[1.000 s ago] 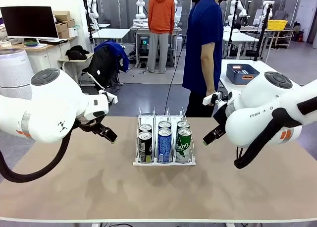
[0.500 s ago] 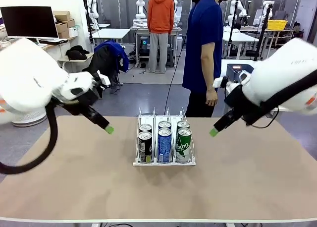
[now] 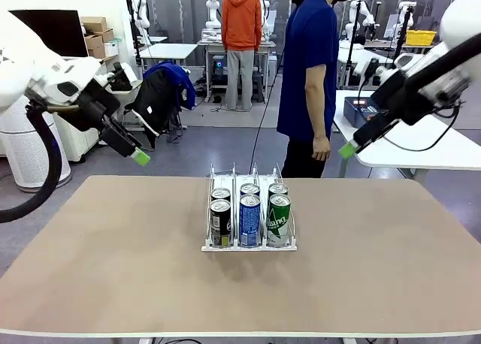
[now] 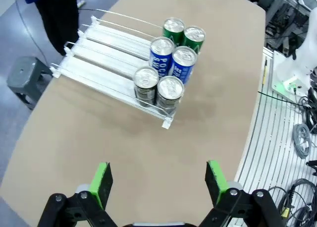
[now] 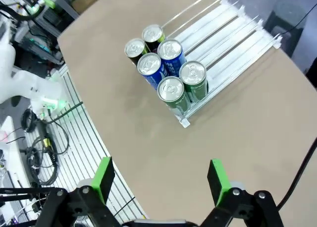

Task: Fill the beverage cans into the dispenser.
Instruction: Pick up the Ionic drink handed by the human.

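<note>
Six slim metal beverage cans (image 3: 249,220), two per lane, at front lip of clear three-lane dispenser rack (image 3: 248,247) | left gripper (image 3: 140,158), right gripper (image 3: 346,150): jaws apart, empty, high either side of rack | filling likely done

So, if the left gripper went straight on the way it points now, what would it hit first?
Probably bare table, just short of the front lip of the rack. Nothing lies between the left gripper and it. Depth is unclear, so the front cans could come first.
</note>
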`<state>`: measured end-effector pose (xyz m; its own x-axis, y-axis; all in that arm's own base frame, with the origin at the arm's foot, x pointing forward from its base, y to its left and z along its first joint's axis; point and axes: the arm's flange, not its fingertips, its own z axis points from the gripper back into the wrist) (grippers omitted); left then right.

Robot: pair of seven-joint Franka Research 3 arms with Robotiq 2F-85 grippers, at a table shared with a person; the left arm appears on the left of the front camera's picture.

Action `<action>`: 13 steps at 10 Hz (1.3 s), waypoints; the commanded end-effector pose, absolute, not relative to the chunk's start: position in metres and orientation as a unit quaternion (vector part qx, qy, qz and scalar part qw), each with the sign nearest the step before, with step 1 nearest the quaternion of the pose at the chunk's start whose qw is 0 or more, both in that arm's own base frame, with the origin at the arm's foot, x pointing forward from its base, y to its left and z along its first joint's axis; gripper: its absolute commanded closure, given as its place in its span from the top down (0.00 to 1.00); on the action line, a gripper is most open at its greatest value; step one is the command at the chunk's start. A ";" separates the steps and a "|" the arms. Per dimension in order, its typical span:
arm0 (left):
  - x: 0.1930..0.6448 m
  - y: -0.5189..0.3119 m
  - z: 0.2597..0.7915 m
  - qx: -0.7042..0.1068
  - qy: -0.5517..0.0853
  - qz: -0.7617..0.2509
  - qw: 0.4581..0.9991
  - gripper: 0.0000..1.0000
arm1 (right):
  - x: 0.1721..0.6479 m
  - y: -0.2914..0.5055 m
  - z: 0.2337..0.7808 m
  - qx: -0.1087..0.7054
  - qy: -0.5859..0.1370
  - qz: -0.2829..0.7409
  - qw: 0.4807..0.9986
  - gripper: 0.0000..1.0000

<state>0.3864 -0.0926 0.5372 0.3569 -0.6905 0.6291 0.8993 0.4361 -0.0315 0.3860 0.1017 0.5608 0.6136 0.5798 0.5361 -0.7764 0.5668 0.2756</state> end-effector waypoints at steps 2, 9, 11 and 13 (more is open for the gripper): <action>0.386 -0.093 0.537 -0.190 -0.275 -0.496 0.802 1.00 | 0.386 0.102 0.561 0.249 -0.197 0.393 0.863 1.00; 0.408 -0.059 0.591 -0.253 -0.251 -0.590 0.725 1.00 | 0.406 0.082 0.635 0.365 -0.167 0.414 0.817 1.00; 0.411 -0.045 0.630 -0.269 -0.270 -0.622 0.684 1.00 | 0.409 0.075 0.671 0.359 -0.162 0.429 0.813 1.00; 0.407 -0.041 0.671 -0.247 -0.280 -0.617 0.692 1.00 | 0.402 0.074 0.709 0.287 -0.219 0.445 0.820 1.00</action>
